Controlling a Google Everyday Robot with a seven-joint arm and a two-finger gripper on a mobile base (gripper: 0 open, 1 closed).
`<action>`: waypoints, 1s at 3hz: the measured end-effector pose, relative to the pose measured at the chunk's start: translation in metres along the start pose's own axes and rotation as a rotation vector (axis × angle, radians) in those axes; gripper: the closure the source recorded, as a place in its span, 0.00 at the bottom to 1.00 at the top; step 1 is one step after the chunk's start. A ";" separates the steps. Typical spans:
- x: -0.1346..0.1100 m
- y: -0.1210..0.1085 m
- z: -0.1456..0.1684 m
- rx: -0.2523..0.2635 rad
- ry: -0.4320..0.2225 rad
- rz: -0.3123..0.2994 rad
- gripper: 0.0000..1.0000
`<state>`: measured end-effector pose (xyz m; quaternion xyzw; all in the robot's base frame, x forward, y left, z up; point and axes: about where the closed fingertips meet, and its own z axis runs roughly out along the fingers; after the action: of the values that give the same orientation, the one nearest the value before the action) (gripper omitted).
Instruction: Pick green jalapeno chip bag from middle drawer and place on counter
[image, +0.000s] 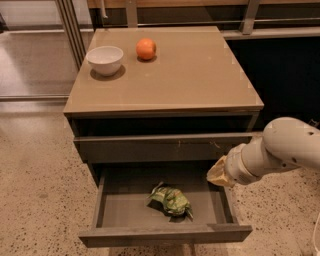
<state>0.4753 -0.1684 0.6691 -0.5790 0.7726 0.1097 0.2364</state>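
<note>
Gripper (218, 173), at the tip of the white arm (282, 150), is hovering over the right rim of the pulled-out middle drawer (165, 235), just under the scratched drawer front (150, 148) above it; whether it is open or closed cannot be told. The green jalapeno chip bag (171, 200) is lying crumpled on the drawer floor, slightly right of centre, apart from the gripper. The counter (200, 75) is carrying a white bowl (105, 59) and an orange fruit (146, 49) near its back left corner.
</note>
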 end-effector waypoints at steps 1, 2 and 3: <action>0.007 0.011 0.074 -0.048 -0.070 0.017 1.00; 0.015 0.018 0.136 -0.088 -0.126 0.038 1.00; 0.026 0.023 0.185 -0.119 -0.160 0.052 1.00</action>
<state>0.4918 -0.1012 0.4946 -0.5611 0.7582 0.2072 0.2596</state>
